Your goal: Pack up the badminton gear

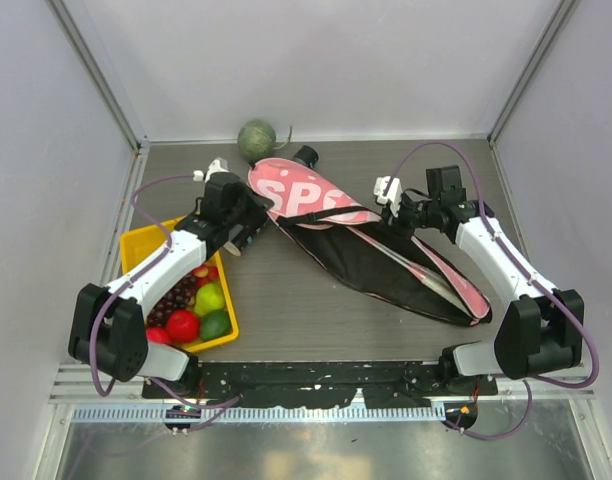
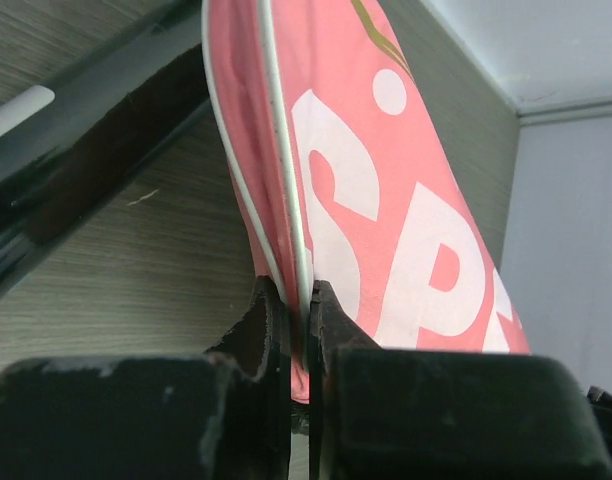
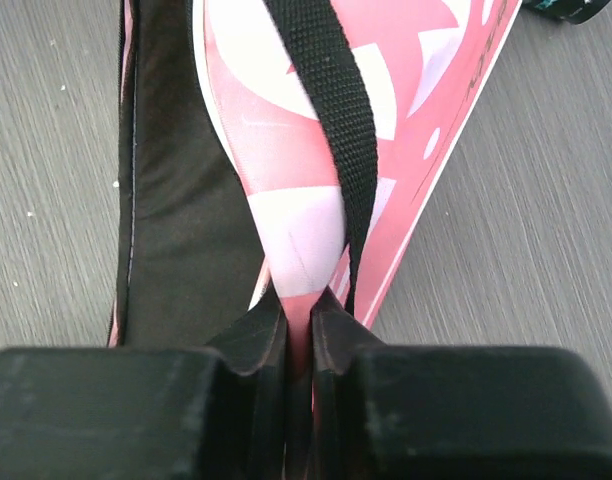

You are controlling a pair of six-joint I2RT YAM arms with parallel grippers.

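Observation:
The large pink "SPORT" racket bag [image 1: 298, 192] lies diagonally across the table, its flap lifted so the black lining [image 1: 371, 265] shows. My left gripper [image 1: 263, 214] is shut on the bag's white-piped left edge [image 2: 286, 200]. My right gripper [image 1: 378, 208] is shut on the pink flap [image 3: 286, 200], beside the black webbing strap [image 3: 336, 110]. A black end [image 1: 306, 155] sticks out from under the bag's back edge. A glossy black length [image 2: 76, 160] lies left of the bag; I cannot tell if it is the tube. Rackets and shuttlecocks are out of view.
A green round melon [image 1: 256, 138] sits at the back wall near the bag's tip. A yellow tray [image 1: 136, 245] with fruit stands at the left, under my left arm. Walls close the table on three sides.

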